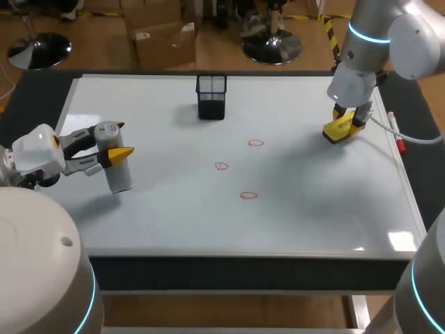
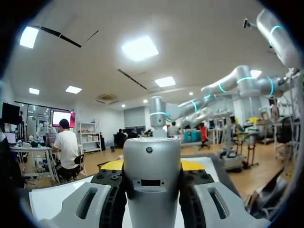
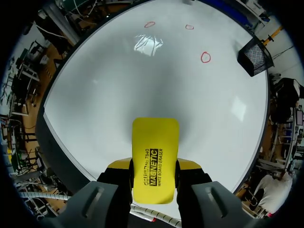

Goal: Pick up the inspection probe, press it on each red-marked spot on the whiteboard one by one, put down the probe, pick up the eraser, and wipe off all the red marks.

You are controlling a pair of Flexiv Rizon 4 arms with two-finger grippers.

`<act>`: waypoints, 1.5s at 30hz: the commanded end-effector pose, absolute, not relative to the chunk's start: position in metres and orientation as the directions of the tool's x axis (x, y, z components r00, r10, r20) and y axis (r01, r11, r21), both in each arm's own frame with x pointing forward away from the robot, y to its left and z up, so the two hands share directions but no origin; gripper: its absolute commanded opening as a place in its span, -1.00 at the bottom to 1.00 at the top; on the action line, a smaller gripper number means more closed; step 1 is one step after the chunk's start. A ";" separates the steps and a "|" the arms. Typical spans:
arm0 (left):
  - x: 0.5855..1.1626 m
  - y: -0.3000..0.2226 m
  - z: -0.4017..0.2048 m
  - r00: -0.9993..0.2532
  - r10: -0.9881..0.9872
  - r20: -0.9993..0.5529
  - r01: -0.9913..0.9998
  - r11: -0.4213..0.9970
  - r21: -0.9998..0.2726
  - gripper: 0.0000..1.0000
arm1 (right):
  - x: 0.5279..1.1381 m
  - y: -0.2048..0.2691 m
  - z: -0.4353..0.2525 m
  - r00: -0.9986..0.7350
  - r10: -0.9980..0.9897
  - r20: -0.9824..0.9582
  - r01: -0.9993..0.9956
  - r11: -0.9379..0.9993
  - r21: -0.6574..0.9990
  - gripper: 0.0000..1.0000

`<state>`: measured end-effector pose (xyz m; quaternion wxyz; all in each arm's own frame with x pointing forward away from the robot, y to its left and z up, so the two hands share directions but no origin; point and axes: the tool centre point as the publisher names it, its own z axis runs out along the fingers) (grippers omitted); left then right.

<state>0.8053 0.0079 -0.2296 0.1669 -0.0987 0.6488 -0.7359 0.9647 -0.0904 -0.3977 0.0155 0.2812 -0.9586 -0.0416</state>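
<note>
Plainly, the inspection probe (image 1: 117,163) is a rigid grey cylinder with a smooth skin, probably metal. I judge it stiff, moderately heavy and a little slippery. The left gripper (image 1: 119,139) has its fingers (image 1: 122,151) clenched on the probe's upper part from two sides, near the left side of the whiteboard (image 1: 313,202). The probe stands roughly upright, its lower end hanging clearly above the board. A hold high on the body leaves the lower end free for pressing. A downward push could make the probe slide up between the fingers, though, so a firm squeeze seems wise. The three red marks (image 1: 221,165) lie well apart from it, toward the middle of the board. The eraser (image 1: 335,132) is a light yellow block, likely a hard shell over soft felt. The right gripper (image 1: 350,120) grasps it across its narrow width near the board's right side, a hold that should keep it flat for wiping.
</note>
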 end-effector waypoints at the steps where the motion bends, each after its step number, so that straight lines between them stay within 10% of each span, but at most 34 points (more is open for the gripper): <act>1: 0.805 0.008 -0.228 -0.924 -0.375 -0.071 0.117 -0.102 -0.988 -1.00 | 0.965 -0.072 -0.387 -0.802 -0.594 0.059 -0.592 0.805 0.052 -1.00; 27: 0.805 0.008 -0.228 -0.924 -0.375 -0.071 0.117 -0.102 -0.988 -1.00 | 0.922 0.146 -0.376 -0.414 -0.904 0.109 -0.909 0.418 0.011 -1.00; 45: 0.805 0.008 -0.228 -0.924 -0.375 -0.071 0.117 -0.102 -0.988 -1.00 | 0.902 0.204 -0.377 -0.281 -0.958 0.063 -0.954 0.286 0.088 -1.00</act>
